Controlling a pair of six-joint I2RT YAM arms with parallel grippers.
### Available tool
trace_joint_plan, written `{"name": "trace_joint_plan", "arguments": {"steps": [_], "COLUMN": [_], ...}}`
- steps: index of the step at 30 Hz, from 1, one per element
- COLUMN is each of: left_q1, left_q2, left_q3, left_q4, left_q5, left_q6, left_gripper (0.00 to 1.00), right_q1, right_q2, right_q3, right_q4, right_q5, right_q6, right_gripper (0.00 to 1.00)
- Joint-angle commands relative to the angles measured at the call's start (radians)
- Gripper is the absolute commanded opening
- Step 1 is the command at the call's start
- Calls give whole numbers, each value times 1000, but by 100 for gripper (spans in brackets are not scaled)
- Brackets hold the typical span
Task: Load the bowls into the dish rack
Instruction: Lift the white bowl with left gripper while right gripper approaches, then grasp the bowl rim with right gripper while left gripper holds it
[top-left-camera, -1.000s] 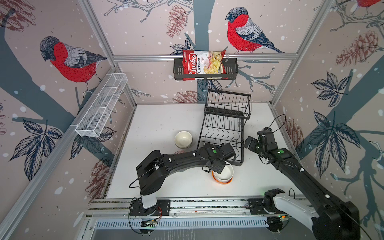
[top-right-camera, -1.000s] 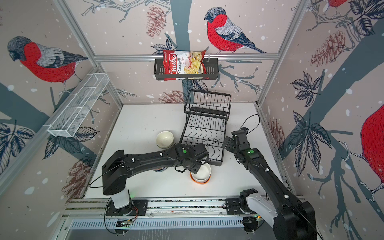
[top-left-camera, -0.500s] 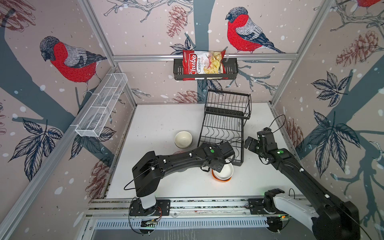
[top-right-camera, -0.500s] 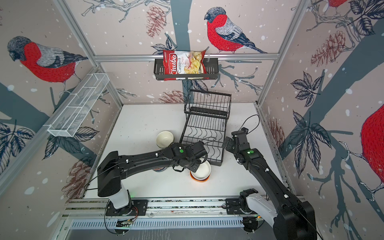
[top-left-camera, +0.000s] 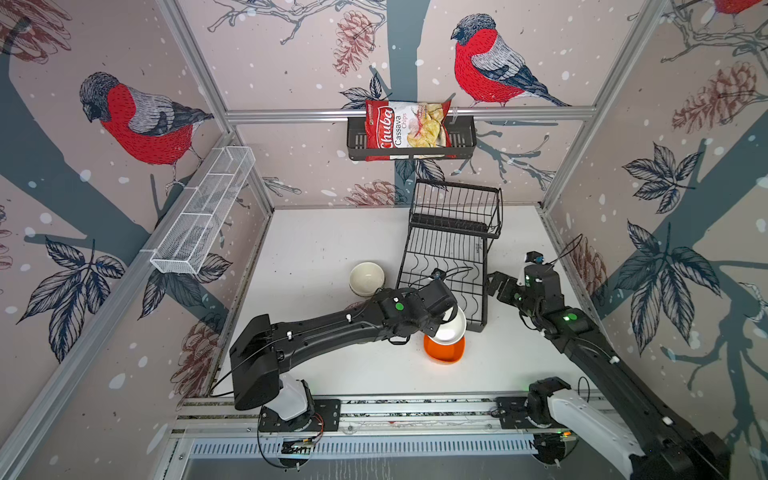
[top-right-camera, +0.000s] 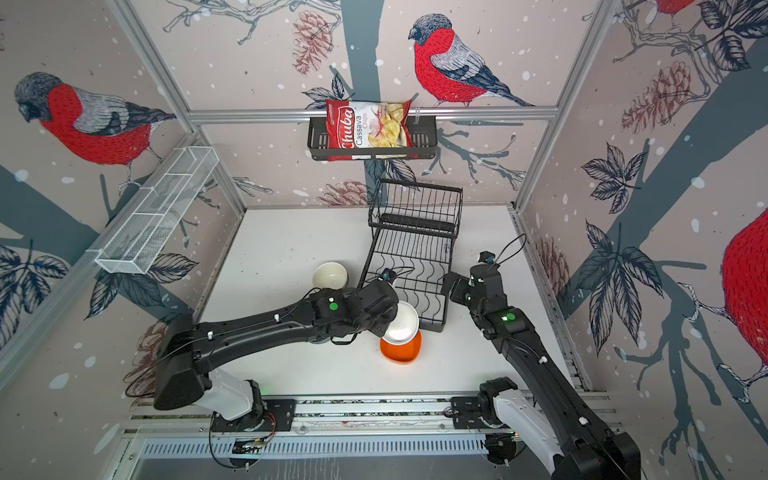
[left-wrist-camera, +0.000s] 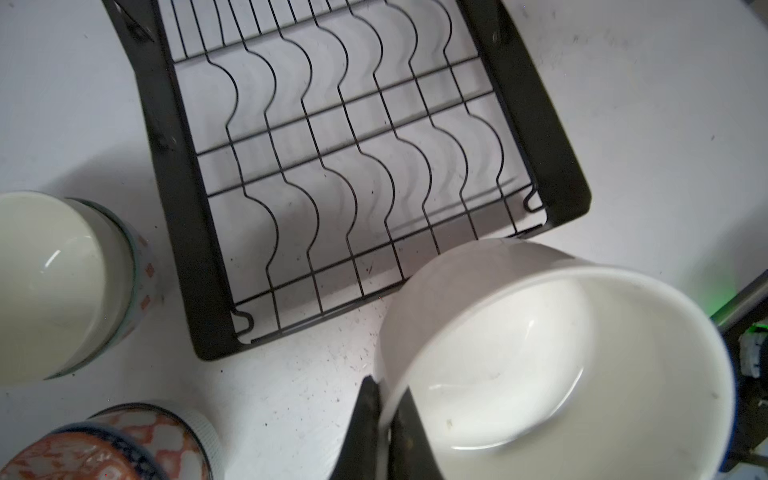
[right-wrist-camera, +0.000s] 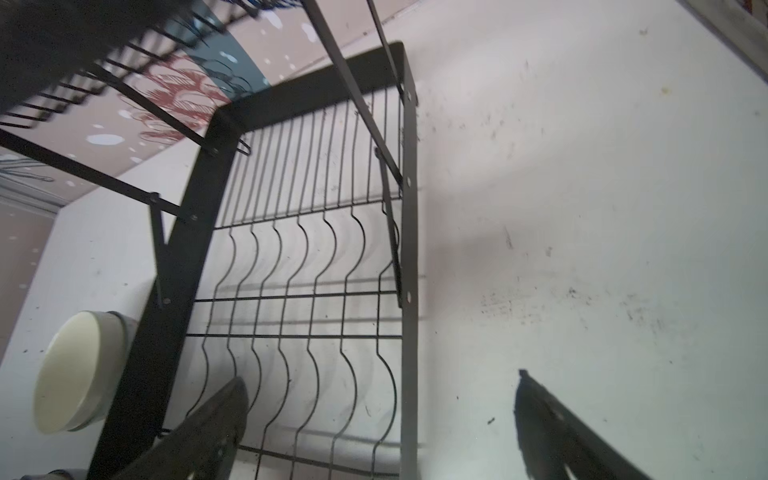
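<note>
Left gripper (left-wrist-camera: 387, 432) clamped on rim of white bowl (left-wrist-camera: 540, 365), one finger inside, one outside. Bowl tilted, at near corner of dish rack (left-wrist-camera: 178, 166), overlapping orange bowl (top-left-camera: 444, 353) beneath it in both top views. Right gripper (right-wrist-camera: 378, 378) spread wide, holding nothing, straddling rack's right edge. Cream bowl (top-left-camera: 366, 279) upright just beside rack's left side. Orange-patterned bowl (left-wrist-camera: 104, 449) near rack's near-left corner.
</note>
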Motion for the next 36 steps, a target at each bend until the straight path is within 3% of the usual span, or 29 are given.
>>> {"name": "trace_joint_plan", "arguments": {"steps": [1,10,21,36], "left_q1": [28,171,370,486], "left_q2": [-35,-117,-107,6], "left_q3": [-19,-119,-172,-192], "left_q4": [149,377,551,778], "left_q5": [-43,104,387,733], "left_q6": [1,11,-11,-60], "left_gripper": [0,0,0,0], "right_q1": [0,4,22,63], "right_q2": [-24,-34,-37,52], "right_q3": [18,48,74,60], "right_q4": [58,112,195,281], "right_q5": [-56,-255,-456,-597], "right_q6": [-37,-82,-75,10], "right_gripper": [100,99,99,97]}}
